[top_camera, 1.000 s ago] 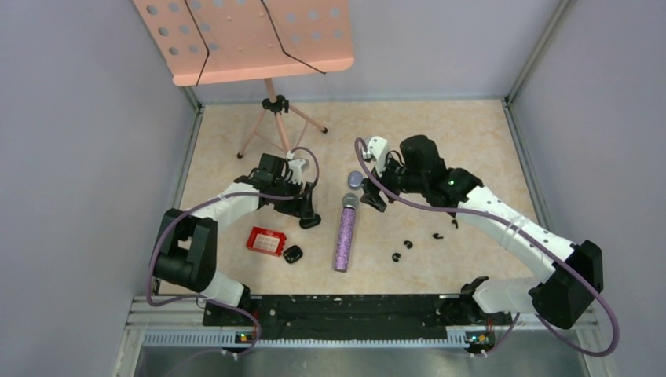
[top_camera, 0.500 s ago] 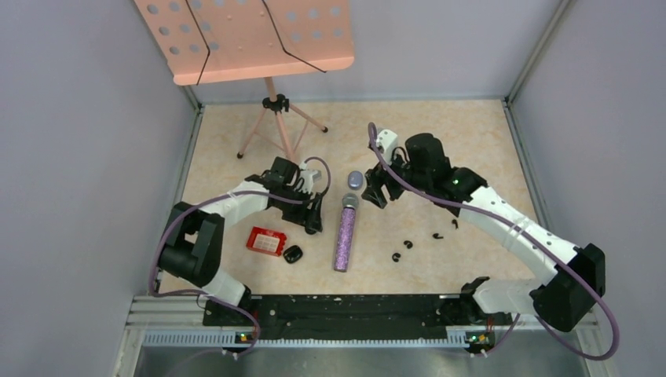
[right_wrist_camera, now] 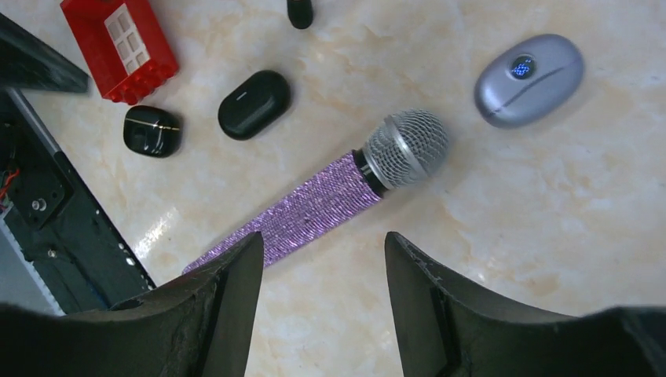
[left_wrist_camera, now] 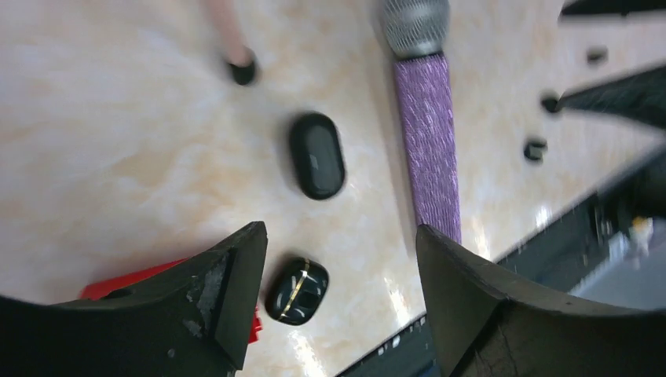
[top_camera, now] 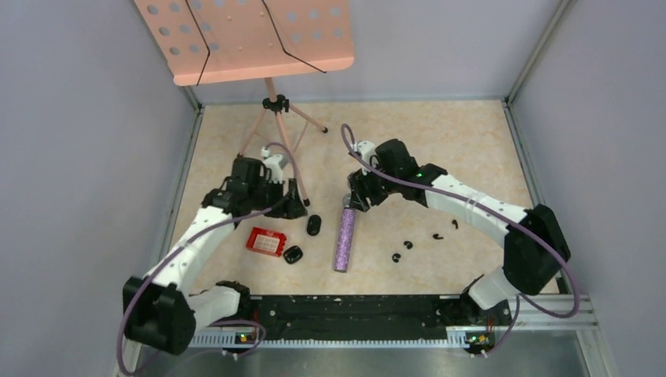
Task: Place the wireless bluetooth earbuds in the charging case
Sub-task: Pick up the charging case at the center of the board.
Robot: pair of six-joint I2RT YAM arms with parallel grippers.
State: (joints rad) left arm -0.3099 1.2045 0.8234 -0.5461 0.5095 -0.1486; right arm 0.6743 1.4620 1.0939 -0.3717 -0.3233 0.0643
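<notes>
Earbuds [top_camera: 397, 257] loose on table [top_camera: 448, 145] beside microphone [top_camera: 343, 237]

The right gripper [right_wrist_camera: 322, 250] hangs over the marbled tabletop [right_wrist_camera: 550, 212], jaws apart and empty. Beneath lies a purple glitter microphone [right_wrist_camera: 330, 196] (its mesh head silver). A pale grey oval case [right_wrist_camera: 528, 69] sits near that head. A black oval case [right_wrist_camera: 254, 93], a gold-lined black case [right_wrist_camera: 151, 130] and a red brick [right_wrist_camera: 119, 47] lie nearer the tabletop's railed edge.

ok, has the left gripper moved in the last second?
Yes. In the top view the left gripper has risen, away from the tabletop; the black oval case now lies clear of it.
</notes>
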